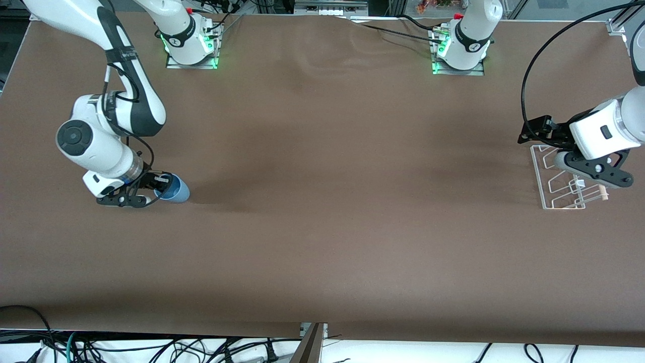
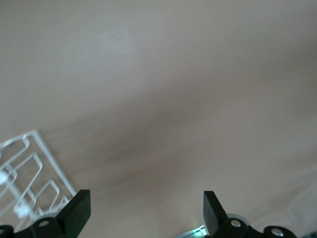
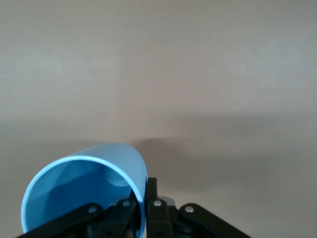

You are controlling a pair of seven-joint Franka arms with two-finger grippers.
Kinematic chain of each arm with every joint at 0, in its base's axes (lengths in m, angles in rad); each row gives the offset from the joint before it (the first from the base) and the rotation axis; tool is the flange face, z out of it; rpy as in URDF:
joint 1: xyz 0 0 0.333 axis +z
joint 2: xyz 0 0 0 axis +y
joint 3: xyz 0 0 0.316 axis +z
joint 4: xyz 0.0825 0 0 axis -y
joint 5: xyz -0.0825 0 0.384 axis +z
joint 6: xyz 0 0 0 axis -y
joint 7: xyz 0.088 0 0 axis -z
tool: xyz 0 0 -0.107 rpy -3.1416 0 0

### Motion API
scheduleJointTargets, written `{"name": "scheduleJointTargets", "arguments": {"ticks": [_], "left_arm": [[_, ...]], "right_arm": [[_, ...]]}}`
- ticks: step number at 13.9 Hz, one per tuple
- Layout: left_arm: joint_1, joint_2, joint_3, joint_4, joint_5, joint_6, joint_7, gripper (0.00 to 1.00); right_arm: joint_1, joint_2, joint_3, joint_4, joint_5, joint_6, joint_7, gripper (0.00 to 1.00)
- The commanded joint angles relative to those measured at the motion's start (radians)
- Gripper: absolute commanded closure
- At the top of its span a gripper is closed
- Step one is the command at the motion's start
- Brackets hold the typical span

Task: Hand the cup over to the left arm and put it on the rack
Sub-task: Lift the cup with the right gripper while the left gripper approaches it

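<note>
Cup [image 1: 174, 190]: small light blue tumbler, no handle, tilted, rim pinched by the closed right gripper [image 1: 160, 182] at the right arm's end of the table. Rack [image 1: 559, 184]: white wire frame, pale wooden rod, under the left arm [image 1: 607, 133], whose wide-spread left gripper [image 1: 534, 130] hovers beside it.

Setting: robotics lab / test cell, not a home or kitchen. Evidence: two white Franka-type arms, the right arm [image 1: 108, 126] and the left arm [image 1: 612, 126], each bolted via a metal base plate [image 1: 191, 63] to one large table [image 1: 322, 227] w/ plain brown cover. Green status LEDs lit at both bases. Loose black cables [image 1: 151, 350] bundled along the table edge nearest the front cam; one long cable loop [image 1: 546, 48] runs to the left arm. Aluminium framing and equipment visible past the bases. Only props: a blue cup [image 1: 174, 190] and a wire rack [image 1: 557, 184].
</note>
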Motion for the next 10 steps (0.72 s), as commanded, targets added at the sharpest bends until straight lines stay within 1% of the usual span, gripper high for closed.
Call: {"name": "scheduleJointTargets", "arguments": {"ticks": [1, 2, 5, 6, 7, 8, 10], "left_arm": [[0.013, 0.001, -0.002, -0.012, -0.067, 0.012, 0.28, 0.0], [0.013, 0.001, -0.003, -0.012, -0.086, 0.012, 0.364, 0.0], [0.014, 0.004, -0.017, -0.012, -0.237, 0.049, 0.524, 0.0], [0.013, 0.009, -0.029, -0.012, -0.265, 0.063, 0.569, 0.0], [0.014, 0.015, -0.051, -0.012, -0.27, 0.08, 0.603, 0.0], [0.014, 0.017, -0.068, -0.012, -0.272, 0.103, 0.652, 0.0], [0.014, 0.027, -0.101, -0.014, -0.31, 0.138, 0.765, 0.0]], "right_arm": [[0.056, 0.019, -0.003, 0.156, 0.021, -0.151, 0.011, 1.0], [0.064, 0.023, -0.002, 0.177, 0.051, -0.16, 0.011, 1.0], [0.116, 0.047, -0.003, 0.256, 0.259, -0.16, 0.011, 1.0], [0.134, 0.056, -0.002, 0.267, 0.306, -0.159, 0.01, 1.0], [0.16, 0.073, -0.002, 0.268, 0.333, -0.149, 0.017, 1.0], [0.191, 0.093, -0.002, 0.288, 0.379, -0.136, 0.023, 1.0], [0.237, 0.147, -0.002, 0.352, 0.537, -0.113, 0.023, 1.0]]}}
